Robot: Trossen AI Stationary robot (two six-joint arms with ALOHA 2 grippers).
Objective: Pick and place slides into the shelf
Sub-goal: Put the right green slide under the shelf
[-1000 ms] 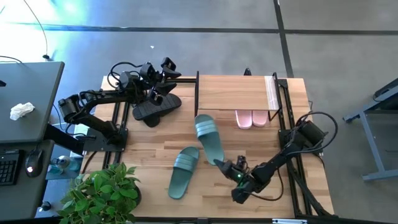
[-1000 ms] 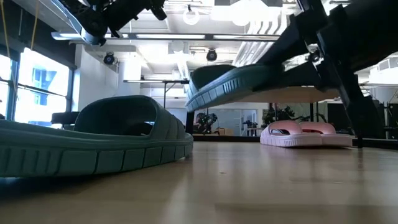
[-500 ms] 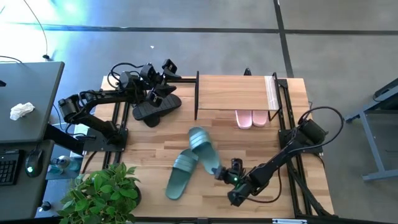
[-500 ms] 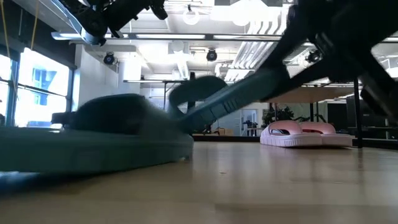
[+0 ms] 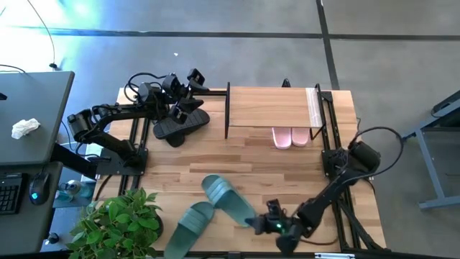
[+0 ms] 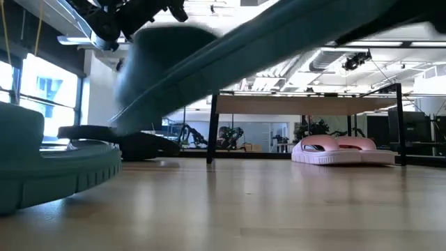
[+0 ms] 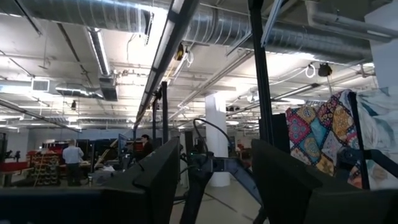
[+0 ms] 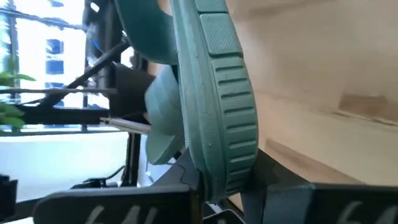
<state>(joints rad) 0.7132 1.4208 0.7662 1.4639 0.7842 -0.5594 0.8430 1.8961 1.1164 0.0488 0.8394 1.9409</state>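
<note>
Wood tabletop (image 5: 287, 169), ribbed dk-green slide (image 5: 228, 201) tilted

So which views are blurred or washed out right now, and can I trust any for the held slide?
Low view: the green slide in the right gripper smears across the frame, motion-blurred; pink slides stay sharp. High view: blue glare at the top-left corner, table evenly lit. Right wrist view: the slide's ribbed edge is crisp, windows blown out. Trust that one.
</note>
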